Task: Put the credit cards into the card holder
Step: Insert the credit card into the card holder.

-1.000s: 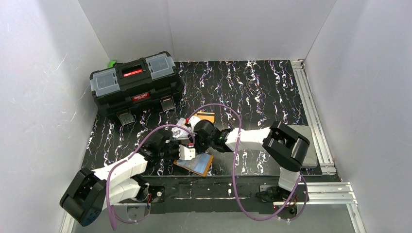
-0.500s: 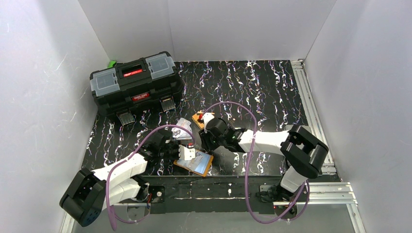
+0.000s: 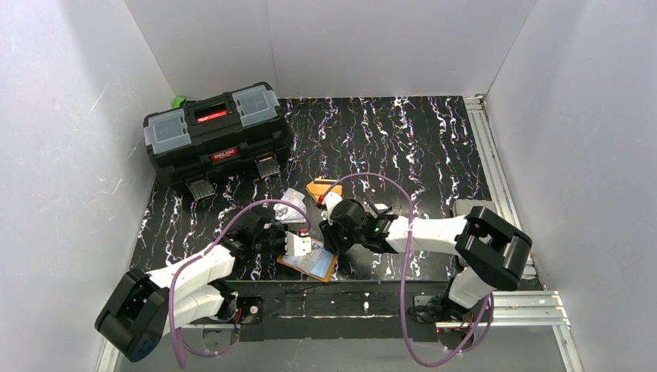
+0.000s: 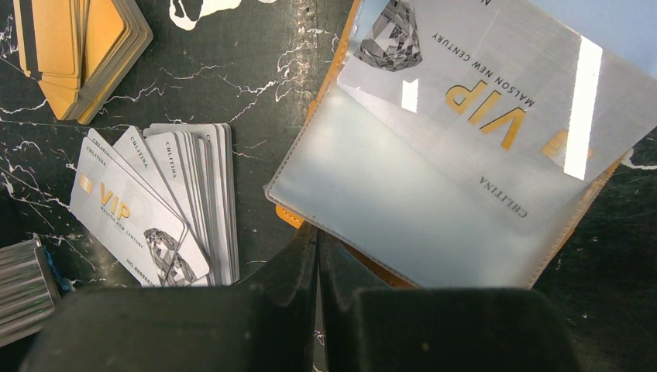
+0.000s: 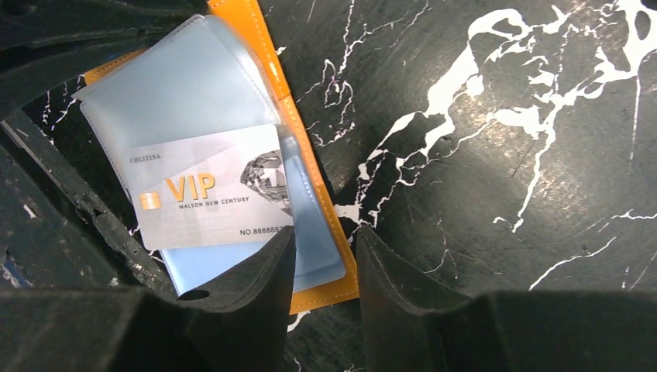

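Moved: my right arm [image 3: 434, 231] has swung its elbow out toward 4 o'clock and drawn its wrist back toward the near edge, so the orange cards [image 3: 324, 187] now lie uncovered. My left arm [image 3: 194, 271] has not shifted.
Card holder [image 3: 314, 262]: open flat at 6 o'clock on the table [image 3: 418, 139], clear sleeves facing up.
Right gripper [image 5: 324, 236]: jaws parted, hanging over the holder's orange edge and clamping nothing.
Left gripper [image 4: 318, 232]: closed, fingertips pressed together at the holder's edge. I cannot tell whether they pinch a sleeve.
White VIP card [image 5: 205, 190]: tilted on the sleeves, its CHLITINA corner under clear plastic.
White cards [image 4: 155, 201]: fanned pile at 11 o'clock from the holder.
Orange stack: at 12 o'clock from the holder, near the white fan.
Toolbox [image 3: 217, 136]: shut, at 10 o'clock on the table.
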{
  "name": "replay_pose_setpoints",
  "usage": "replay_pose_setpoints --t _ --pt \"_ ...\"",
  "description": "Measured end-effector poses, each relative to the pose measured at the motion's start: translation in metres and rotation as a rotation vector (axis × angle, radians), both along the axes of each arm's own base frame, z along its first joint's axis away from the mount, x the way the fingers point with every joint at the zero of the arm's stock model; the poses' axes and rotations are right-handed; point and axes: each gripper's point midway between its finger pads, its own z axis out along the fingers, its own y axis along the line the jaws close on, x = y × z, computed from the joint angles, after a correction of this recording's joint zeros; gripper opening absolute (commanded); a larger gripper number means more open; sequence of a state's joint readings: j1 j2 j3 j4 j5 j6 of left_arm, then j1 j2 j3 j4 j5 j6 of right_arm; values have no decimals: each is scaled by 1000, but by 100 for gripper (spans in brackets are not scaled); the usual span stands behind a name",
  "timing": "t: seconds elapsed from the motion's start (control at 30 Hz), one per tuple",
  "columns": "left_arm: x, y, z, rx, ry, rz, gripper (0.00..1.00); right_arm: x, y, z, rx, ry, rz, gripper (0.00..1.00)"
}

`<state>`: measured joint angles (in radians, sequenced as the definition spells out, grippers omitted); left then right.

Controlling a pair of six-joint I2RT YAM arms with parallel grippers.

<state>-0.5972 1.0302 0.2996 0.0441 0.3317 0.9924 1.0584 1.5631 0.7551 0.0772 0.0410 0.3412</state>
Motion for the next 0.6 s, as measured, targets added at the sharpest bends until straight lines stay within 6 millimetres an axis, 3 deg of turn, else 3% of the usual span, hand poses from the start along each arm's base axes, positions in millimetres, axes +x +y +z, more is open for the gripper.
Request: replay_pose_setpoints --t 0.6 --pt "0 0 0 1 -2 -2 0 -12 6 -1 -6 -10 46 44"
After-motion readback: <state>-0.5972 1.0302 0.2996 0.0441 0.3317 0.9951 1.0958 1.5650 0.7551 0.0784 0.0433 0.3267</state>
